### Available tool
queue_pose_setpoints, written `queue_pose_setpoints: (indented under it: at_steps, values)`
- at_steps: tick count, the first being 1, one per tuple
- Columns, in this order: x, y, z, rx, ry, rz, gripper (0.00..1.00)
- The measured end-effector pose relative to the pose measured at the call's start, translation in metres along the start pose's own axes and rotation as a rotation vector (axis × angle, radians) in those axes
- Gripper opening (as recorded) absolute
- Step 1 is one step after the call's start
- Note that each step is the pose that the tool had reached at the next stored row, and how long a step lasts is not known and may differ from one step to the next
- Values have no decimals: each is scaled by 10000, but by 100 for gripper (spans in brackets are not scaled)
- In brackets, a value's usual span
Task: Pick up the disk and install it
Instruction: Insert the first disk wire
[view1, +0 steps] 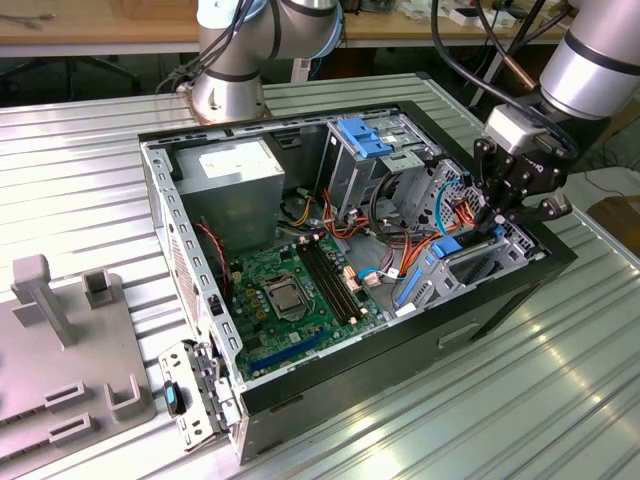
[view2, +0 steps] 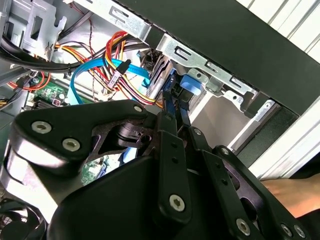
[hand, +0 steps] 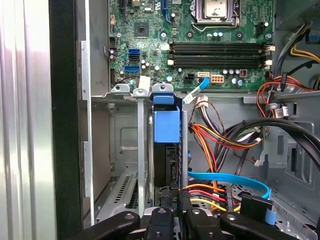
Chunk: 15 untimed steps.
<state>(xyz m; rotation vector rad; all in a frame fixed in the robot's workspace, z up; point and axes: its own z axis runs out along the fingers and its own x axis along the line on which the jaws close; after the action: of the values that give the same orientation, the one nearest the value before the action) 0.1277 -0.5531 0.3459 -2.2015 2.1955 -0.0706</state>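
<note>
Blue-framed disk (hand: 166, 131) standing on edge in drive bay (hand: 125, 150) at case (view1: 420, 330) front corner, seemingly seated between rails. Gripper (view1: 497, 222) directly above disk, fingers (view2: 170, 150) pressed close on its blue edge, likely steadying it along slot. Cables (hand: 215, 145) beside bay.

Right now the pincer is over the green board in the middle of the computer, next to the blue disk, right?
Not quite. The pincer is at the metal cage by the edge of the computer, not over the green board. The exterior view shows this. The blue disk is right next to it.
</note>
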Motion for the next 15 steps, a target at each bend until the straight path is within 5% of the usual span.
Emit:
queue_pose_setpoints:
  at_steps: [15]
  values:
    - [0, 2, 38, 0, -13, 1, 17]
